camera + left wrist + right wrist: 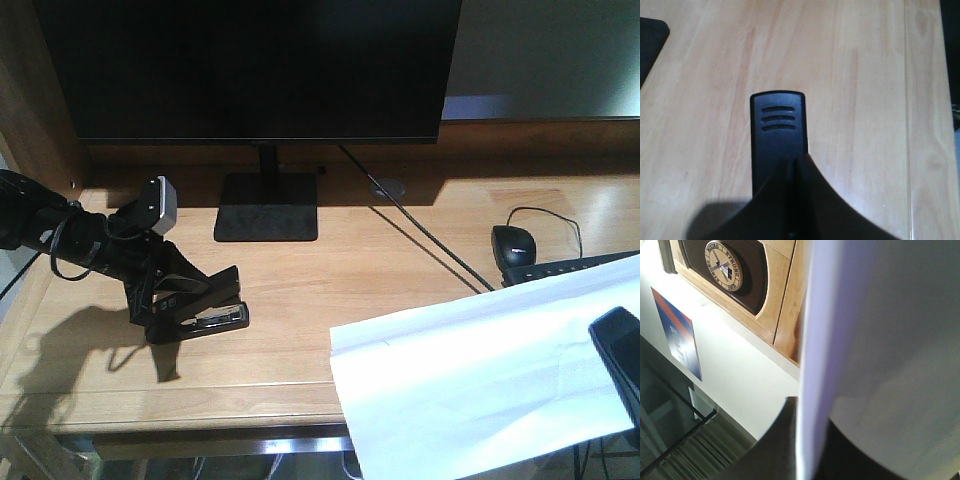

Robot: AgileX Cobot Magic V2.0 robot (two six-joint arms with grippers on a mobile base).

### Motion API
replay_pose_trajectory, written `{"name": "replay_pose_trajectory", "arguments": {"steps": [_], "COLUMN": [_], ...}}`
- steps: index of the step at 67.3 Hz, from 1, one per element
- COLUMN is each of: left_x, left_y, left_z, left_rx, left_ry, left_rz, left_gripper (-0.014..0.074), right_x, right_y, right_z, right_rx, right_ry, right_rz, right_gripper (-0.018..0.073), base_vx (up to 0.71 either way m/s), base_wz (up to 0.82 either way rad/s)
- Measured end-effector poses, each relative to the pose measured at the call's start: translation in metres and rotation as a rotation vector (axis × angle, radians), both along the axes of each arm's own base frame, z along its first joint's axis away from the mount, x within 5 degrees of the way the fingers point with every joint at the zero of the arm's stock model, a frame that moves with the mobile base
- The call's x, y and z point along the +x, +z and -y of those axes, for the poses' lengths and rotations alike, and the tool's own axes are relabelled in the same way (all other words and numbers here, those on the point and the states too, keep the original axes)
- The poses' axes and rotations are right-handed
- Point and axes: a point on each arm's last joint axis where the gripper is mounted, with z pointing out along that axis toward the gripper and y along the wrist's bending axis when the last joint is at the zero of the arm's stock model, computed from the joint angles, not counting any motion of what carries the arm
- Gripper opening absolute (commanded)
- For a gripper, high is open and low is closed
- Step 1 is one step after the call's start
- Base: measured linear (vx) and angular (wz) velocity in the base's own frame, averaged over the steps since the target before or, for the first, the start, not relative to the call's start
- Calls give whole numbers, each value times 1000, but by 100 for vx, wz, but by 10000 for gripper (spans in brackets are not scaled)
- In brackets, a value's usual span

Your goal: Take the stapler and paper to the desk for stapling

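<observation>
Both grippers are loaded: the left gripper [185, 300] is clamped on the small black, silver-bottomed stapler [218, 317], low over the wide light-wood desk [400, 280], front-left of the large black monitor [250, 70]. I cannot tell whether it touches the wood. The right gripper [620, 350] pinches the large white rectangular sheet of paper [470, 390], front-right of the monitor, overhanging the desk's front edge and not laid flat.

Fetching looks done; setting down and stapling are left. Only the left wrist view shows the stapler's ribbed top. Only the right wrist view shows the sheet edge-on before a round-crested wooden plaque [722, 266].

Front overview of desk [400, 290], wrist close-ups
</observation>
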Motion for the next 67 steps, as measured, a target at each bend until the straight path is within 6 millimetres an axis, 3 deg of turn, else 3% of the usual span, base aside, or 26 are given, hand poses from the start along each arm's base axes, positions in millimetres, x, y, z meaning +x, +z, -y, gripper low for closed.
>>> {"name": "replay_pose_trajectory", "arguments": {"steps": [15,39,49,67], "left_x": [0,0,0,0], "left_y": [0,0,0,0], "left_z": [0,0,0,0], "left_rx": [0,0,0,0], "left_ry": [0,0,0,0], "left_rz": [0,0,0,0], "left_gripper": [-7,-7,-7,-7], "right_x": [-2,6,20,62], "right_y": [4,58,71,64], "right_z": [-11,-31,-36,-50], "right_rx": [-156,-615,-735,-827], "right_ry": [75,195,242,416], "right_rz": [44,125,86,-37], "right_gripper": [-6,-5,-5,-5], "base_vx": [0,0,0,0], "base_wz": [0,0,0,0]}}
